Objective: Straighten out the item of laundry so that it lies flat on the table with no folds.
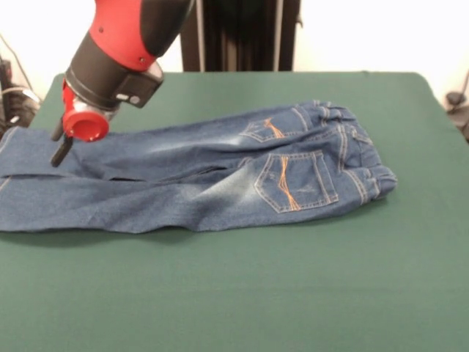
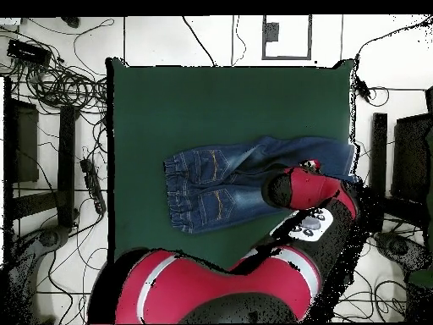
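Smoothing the jeans (image 1: 220, 176) near the table (image 1: 234, 293) edge, my gripper (image 1: 61, 150) is open and doesn't hold the leg; next, pull it straight.

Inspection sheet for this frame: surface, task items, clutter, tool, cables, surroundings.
Surface: green table, jeans the only item on it.
Job's things: jeans back pockets up, waistband at picture right in the front view, leg ends reaching the table edge; legs overlap slightly with ripples.
Clutter: nothing seen.
Tool: tool low over the far leg's end; open, holding nothing.
Cables: cables tangled on the floor beside the table.
Surroundings: dark equipment beside the table.
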`<control>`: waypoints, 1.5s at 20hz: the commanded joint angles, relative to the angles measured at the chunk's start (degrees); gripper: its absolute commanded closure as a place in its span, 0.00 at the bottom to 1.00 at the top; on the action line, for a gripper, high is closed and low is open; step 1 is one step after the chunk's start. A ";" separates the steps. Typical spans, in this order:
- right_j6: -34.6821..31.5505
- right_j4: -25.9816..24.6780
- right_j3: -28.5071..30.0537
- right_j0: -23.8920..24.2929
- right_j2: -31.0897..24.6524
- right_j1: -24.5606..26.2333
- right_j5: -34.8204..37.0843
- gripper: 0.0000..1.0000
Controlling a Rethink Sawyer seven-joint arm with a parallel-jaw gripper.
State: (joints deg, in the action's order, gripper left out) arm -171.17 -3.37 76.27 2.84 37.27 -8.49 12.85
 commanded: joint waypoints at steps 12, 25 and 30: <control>-1.64 2.20 -5.51 1.61 -11.31 8.17 3.38 0.00; -1.76 2.61 -9.45 0.06 -7.87 13.50 9.81 0.00; 0.71 1.00 -11.50 0.85 -6.92 14.96 12.65 0.00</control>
State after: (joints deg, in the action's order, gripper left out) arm -171.17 -3.36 68.42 4.87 37.35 -0.51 17.02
